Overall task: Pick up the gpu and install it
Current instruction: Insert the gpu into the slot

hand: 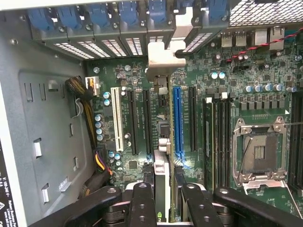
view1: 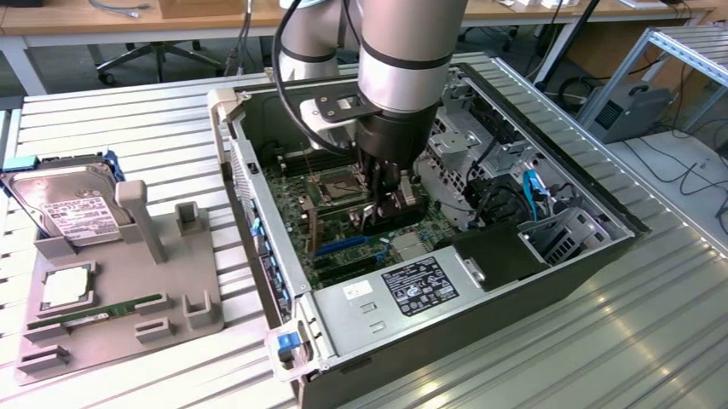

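Note:
My gripper (hand: 163, 201) reaches down into the open computer case (view1: 341, 311), over the motherboard (hand: 208, 75). Its two black fingers (hand: 142, 201) are shut on the gpu (hand: 161, 177), which I see edge-on in the wrist view. The card runs from between the fingers to its silver bracket (hand: 161, 53) at the case's rear slot openings. It hangs just above the board, between a black slot (hand: 147, 120) and the long blue slot (hand: 177, 120). In the exterior view the gripper (view1: 390, 204) sits low in the case beside the processor socket (view1: 337, 183).
On the exterior view's left a grey holder (view1: 170, 256) carries a hard drive (view1: 68, 209), a processor (view1: 66, 285) and a green RAM stick (view1: 97, 315). Inside the case are the power supply (view1: 415, 285), drive cages (view1: 455, 141) and cables (hand: 87, 101).

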